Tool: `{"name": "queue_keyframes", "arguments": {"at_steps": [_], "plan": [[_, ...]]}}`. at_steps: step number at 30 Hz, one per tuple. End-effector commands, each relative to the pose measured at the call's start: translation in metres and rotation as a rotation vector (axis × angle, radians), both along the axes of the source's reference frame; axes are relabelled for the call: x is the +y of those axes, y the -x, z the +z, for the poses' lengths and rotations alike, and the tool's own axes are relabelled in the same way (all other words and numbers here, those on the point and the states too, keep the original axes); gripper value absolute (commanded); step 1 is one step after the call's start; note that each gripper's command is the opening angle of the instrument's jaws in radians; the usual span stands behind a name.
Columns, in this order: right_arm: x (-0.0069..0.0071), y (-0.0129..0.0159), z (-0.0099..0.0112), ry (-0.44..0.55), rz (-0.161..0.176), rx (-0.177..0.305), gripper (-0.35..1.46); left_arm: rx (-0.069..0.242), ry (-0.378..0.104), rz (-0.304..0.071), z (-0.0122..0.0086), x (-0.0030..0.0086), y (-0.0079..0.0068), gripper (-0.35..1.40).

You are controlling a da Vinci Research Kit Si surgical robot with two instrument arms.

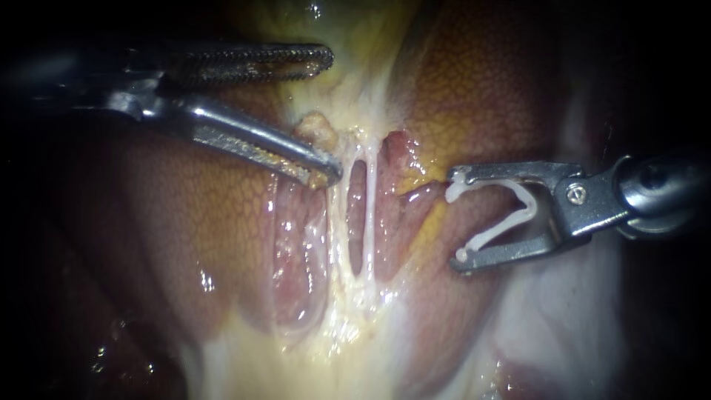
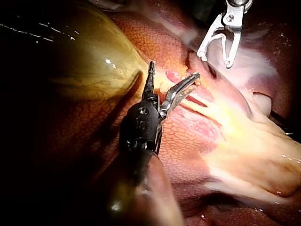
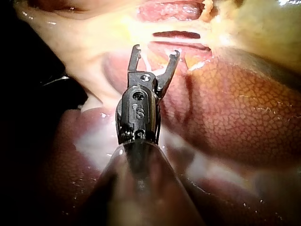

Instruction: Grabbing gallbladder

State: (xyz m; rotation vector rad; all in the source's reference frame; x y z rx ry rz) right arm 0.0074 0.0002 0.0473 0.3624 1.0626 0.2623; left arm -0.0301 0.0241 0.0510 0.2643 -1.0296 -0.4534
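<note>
Two slender metal instruments were seen over the tissue, and the gallbladder was held by neither. The left instrument (image 1: 333, 115), a silver shaft ending in two long toothed jaws, was seen entering from the left of the endoscope view with its jaws spread wide; nothing was gripped between them. Its upper jaw was held clear above the tissue, while the tip of its lower jaw was laid against a small pale yellow nub of tissue (image 1: 318, 130) at the top of the two thin whitish tubes (image 1: 368, 215). The yellow-green, glistening sac of the gallbladder (image 2: 89, 56) was shown best in the left wrist view, where it was seen swollen and smooth beside the left instrument. One open jaw was placed close along its narrowing end, and whether that jaw touched it could not be told. In the endoscope view only a yellowish part of the sac was visible, at the upper middle, above the tubes. The mottled red-brown liver (image 1: 185, 222) was spread on both sides of the tubes. The right instrument (image 1: 457, 219), a grey shaft with two short hooked jaws, was held to the right of the tubes and apart from them. Its jaws were set well apart, yet a white V-shaped plastic clip (image 1: 511, 211) was carried between them, touched by both jaw tips. In the right wrist view those jaws were pointed toward the tubes.
</note>
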Motion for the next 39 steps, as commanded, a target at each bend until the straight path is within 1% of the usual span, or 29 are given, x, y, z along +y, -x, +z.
{"name": "queue_keyframes", "arguments": {"at_steps": [1,5,9,12,16,22,27,33,39], "plan": [[0.0,0.0,0.0,0.0,0.0,-0.001,0.57,0.0,0.0,0.0,0.0,0.0,0.0,0.71],[0.0,0.0,0.0,0.0,0.0,-0.001,0.57,-0.001,0.0,0.001,0.0002,0.0001,-0.0001,0.71],[0.0,0.0,0.0,0.0,0.0,-0.001,0.57,-0.001,0.004,0.004,0.0011,0.0001,-0.0004,0.71],[0.0,0.0,0.0,0.0,0.0,-0.001,0.57,-0.003,0.01,0.005,0.0023,-0.0002,-0.0007,0.69],[0.0,0.0,0.0,0.0,0.0,-0.001,0.57,0.001,0.018,0.022,0.0041,-0.0006,-0.001,0.67],[0.0,0.0,0.0,0.0,0.0,0.0,0.57,0.015,-0.016,0.027,0.0072,-0.0008,-0.0018,0.66],[0.0,0.0,0.0,0.0,0.0,0.0,0.57,0.022,-0.034,0.026,0.0088,-0.001,-0.002,0.62],[0.0,0.0,0.0,0.0,0.0,0.0,0.57,0.027,-0.061,0.027,0.01,-0.0016,-0.0019,0.54],[0.0,0.0,0.0,0.0,0.0,0.0,0.57,0.027,-0.071,0.022,0.01,-0.0016,-0.0018,0.41]]}}
